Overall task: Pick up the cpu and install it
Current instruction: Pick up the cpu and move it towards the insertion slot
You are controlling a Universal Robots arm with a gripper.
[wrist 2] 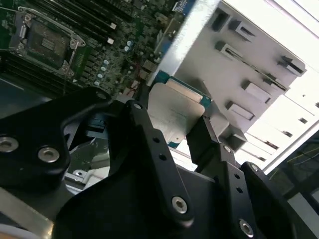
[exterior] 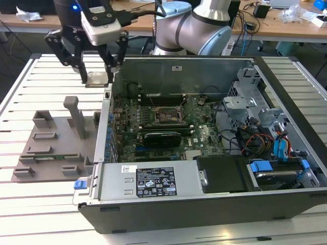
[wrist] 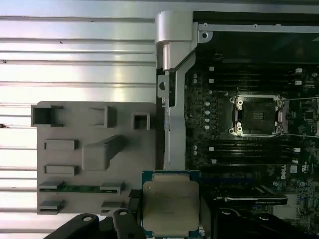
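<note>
The gripper (exterior: 97,75) hangs above the slatted metal table (exterior: 46,81), just off the corner of the open computer case (exterior: 204,204) on the exterior view's left. Its jaws are clamped on the cpu (exterior: 97,80), one black finger on each of two opposite edges. The cpu is lifted clear of everything below it, with its silvery-grey metal top facing up and roughly level. In the second wrist view the cpu (wrist 2: 174,107) sits between the two fingers (wrist 2: 144,132), its teal-edged board showing around the metal lid. In the first wrist view the cpu (wrist: 170,204) lies in line with the case's side wall (wrist: 172,124), between the grey plastic tray (wrist: 75,164) and the motherboard (wrist: 219,149). The tray (exterior: 56,143) rests on the table just beside the case, on the exterior view's left (it carries several raised blocks and one tall post). Inside the case, the socket (exterior: 166,115) sits near the middle of the motherboard (exterior: 204,138), well apart from the held cpu; its metal frame and dark centre are plain in both wrist views (wrist: 256,115) (wrist 2: 45,42). The arm (exterior: 199,25) reaches in from behind the case.
</note>
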